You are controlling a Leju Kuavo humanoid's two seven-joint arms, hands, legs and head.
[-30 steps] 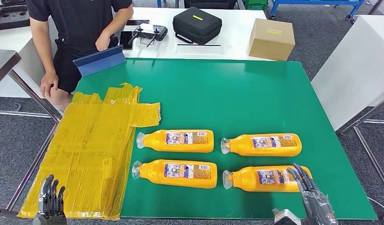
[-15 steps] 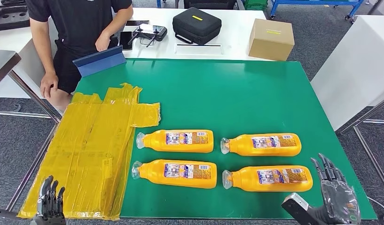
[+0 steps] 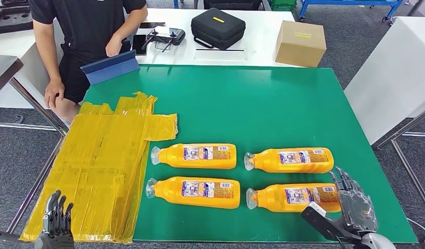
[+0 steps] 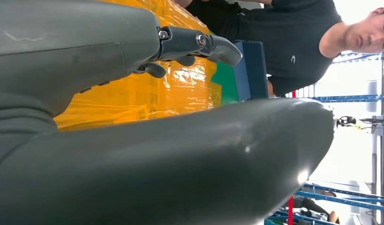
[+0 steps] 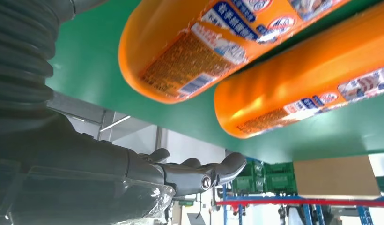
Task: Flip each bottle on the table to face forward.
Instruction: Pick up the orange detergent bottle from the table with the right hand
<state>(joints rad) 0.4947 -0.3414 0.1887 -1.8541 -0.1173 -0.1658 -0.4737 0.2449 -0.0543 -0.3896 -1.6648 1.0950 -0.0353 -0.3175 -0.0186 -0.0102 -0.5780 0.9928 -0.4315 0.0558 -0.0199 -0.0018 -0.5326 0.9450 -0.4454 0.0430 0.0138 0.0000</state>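
Right hand (image 3: 355, 205) sits at the base end of the near-right bottle (image 3: 296, 197), fingers spread, gripping nothing. Left hand (image 3: 57, 220) hovers at the near-left corner over yellow sheeting (image 3: 104, 166), fingers apart, empty. Four orange bottles lie on their sides on the green counter (image 3: 252, 104), two rows, caps pointing left, labels up.

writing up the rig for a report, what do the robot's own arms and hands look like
The left robot hand is dark grey with slim black fingers. The right robot hand is similar, with a glossy clear shell over its back and a silver wrist. Up close, the right wrist has a grey ribbed cover and a grey index finger with a metal pin.
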